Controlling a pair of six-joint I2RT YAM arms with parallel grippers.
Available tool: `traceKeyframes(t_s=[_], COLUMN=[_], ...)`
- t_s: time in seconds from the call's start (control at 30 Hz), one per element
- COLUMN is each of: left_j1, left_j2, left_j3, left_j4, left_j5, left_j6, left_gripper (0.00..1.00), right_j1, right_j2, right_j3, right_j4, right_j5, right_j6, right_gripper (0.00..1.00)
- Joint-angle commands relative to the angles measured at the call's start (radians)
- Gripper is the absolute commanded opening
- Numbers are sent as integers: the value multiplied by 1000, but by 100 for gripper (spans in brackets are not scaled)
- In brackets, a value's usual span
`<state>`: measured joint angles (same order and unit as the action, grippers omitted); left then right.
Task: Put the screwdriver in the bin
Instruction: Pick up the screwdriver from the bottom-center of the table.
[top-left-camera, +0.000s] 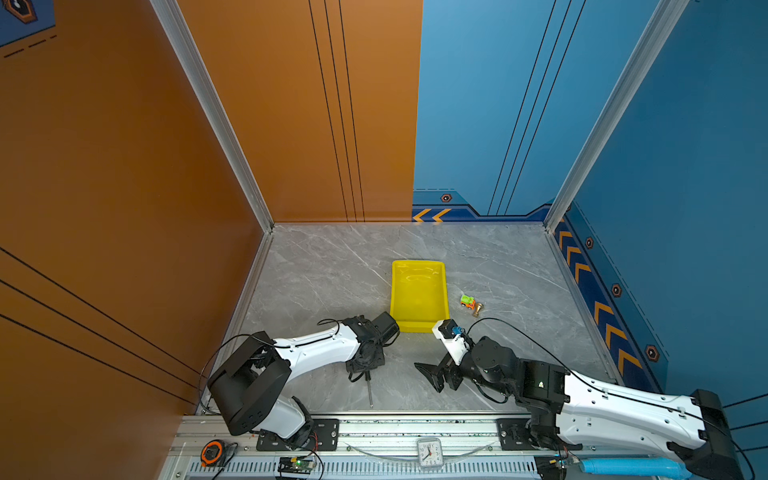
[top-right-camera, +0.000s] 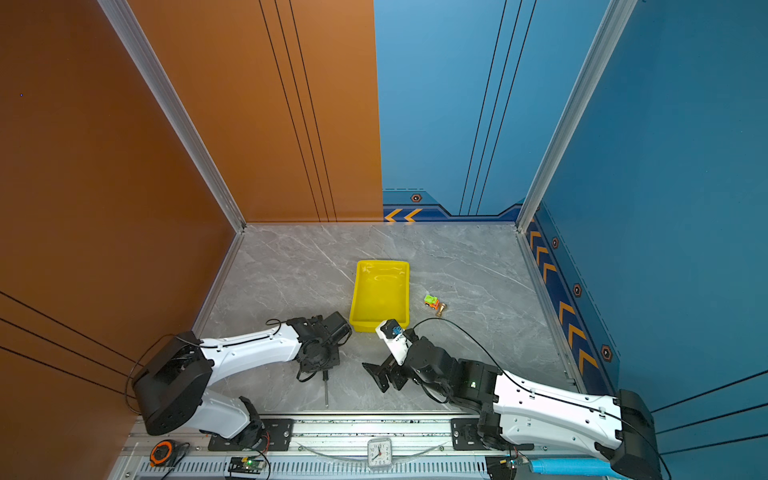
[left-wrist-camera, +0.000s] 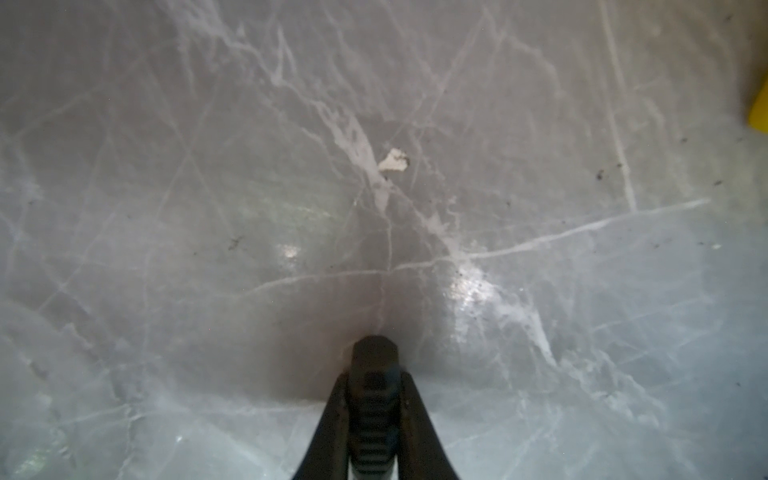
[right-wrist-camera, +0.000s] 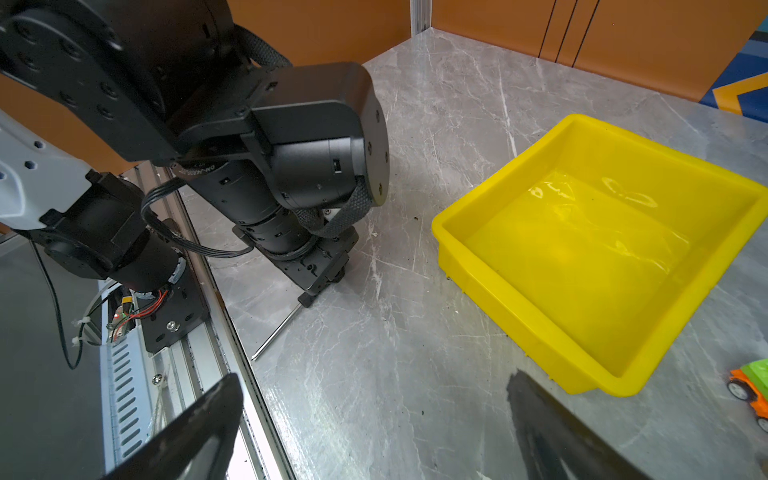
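**Top views.**
- Left gripper (top-left-camera: 366, 370): points straight down at the bench (top-left-camera: 332, 270) in front of my left arm. I cannot see its jaws from here.
- Screwdriver (top-left-camera: 369, 390): the thin silver shaft sticks out from under that gripper toward the front rail (top-left-camera: 415, 417). The handle is mostly hidden.
- Bin (top-left-camera: 392, 291): yellow, mid-bench, apart from the screwdriver, with glare on its glossy floor.
- Right gripper (top-left-camera: 440, 380): near the bin's near edge, not touching it, jaws spread.
- Toy car (top-left-camera: 468, 301) and brass piece (top-left-camera: 478, 309): just beside each other, right of the bin.
- Clock (top-left-camera: 430, 454) and tape measure (top-left-camera: 212, 453): in front of the rail.

**Left wrist view.** I see the black ribbed handle (left-wrist-camera: 374, 399) pinched between the two fingers (left-wrist-camera: 332, 428), which press on it from both sides. The handle's end pokes past the tips over the grey bench. A yellow bin corner (left-wrist-camera: 760, 108) shows at the frame edge.

**Right wrist view.** The right gripper's fingers (right-wrist-camera: 195, 432) stand wide apart with bench between them. The bin (right-wrist-camera: 440, 232) sits just beyond one finger. The left gripper (right-wrist-camera: 320, 282) clamps the handle, and the shaft (right-wrist-camera: 276, 330) runs out beside the rail. I cannot tell whether the tip touches the bench.
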<state>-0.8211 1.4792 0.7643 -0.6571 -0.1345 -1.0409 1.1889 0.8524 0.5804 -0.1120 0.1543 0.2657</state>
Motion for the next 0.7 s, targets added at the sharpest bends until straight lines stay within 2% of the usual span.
traceKeyframes(t_s=[0.0,0.43,0.67], left_j1=[9,101,167], left_j2=[-25,-66,-10], left_j3=[9,252,479], left_j4=[-29,-191,-233], left_j5=[-43,-97,-64], left_j6=[16,193,312], left_gripper=[0,0,0], right_j1=[-16,-114,-193], right_j2=[-7,-23,-8], right_j3=[9,60,107], right_j4=[-6,-5,-7], right_j5=[0,-34,-69], right_j6=[-15,-27,-37], right_gripper=[100,100,100])
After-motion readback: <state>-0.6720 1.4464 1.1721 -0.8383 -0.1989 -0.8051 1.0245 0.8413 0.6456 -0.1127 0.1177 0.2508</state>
